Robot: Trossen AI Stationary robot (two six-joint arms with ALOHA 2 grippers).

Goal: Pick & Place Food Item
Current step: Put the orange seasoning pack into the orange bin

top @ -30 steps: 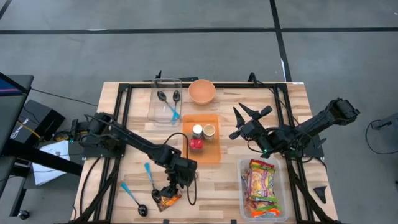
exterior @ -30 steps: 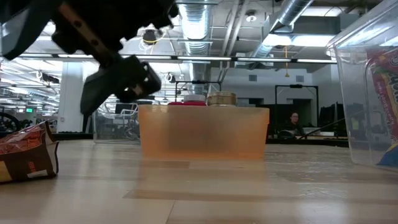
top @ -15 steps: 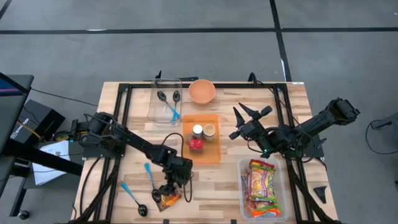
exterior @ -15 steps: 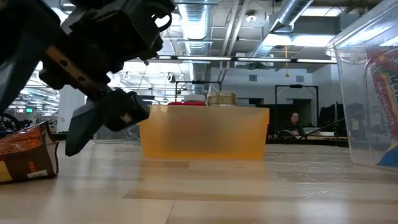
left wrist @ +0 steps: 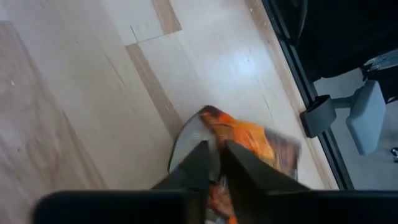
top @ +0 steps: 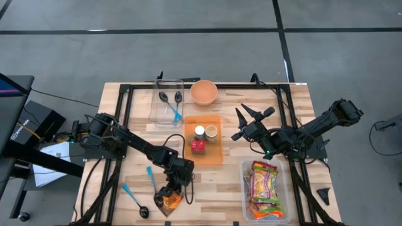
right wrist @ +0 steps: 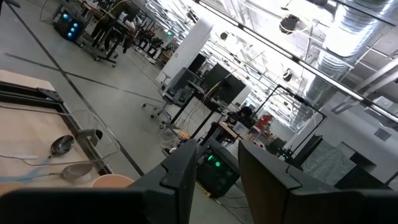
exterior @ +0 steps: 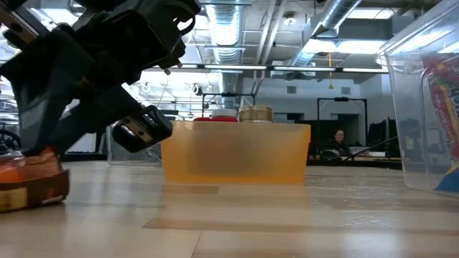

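From above, a wooden table (top: 135,132) with a black frame stands on a grey floor. On it lie an orange tray (top: 203,157) with three small jars, an orange bowl (top: 204,91), a clear box (top: 167,100) of spoons, two blue-handled spoons (top: 151,177) near the front left, and a clear bin (top: 267,191) of snack packets at the front right. The left gripper (top: 168,194) is down at the front edge, right over an orange snack bag (top: 169,202), which lies between the loose spoons and the tray. The right gripper (top: 242,125) hangs beside the tray's right side, its fingers part open and touching nothing.

At table height, the left gripper (exterior: 79,140) fills the upper left, pressed down onto the bag (exterior: 32,183) at the picture's left edge. The tray (exterior: 235,152) stands behind, the bin (exterior: 427,107) at the right. Beyond is a hall with ceiling ducts, lights and a seated person (exterior: 338,140) far off.

In the left wrist view the two fingers (left wrist: 202,163) stand close together with a narrow gap, their tips on the bag's (left wrist: 261,143) crumpled edge, pinching it. The bag lies on pale planks beside the black frame rail.

The right wrist view looks past the part-open right gripper (right wrist: 211,165) over the table's far end, where the spoons in the box (right wrist: 62,146) and the bowl's rim (right wrist: 112,182) show, and into a hall of desks, monitors and ducts.
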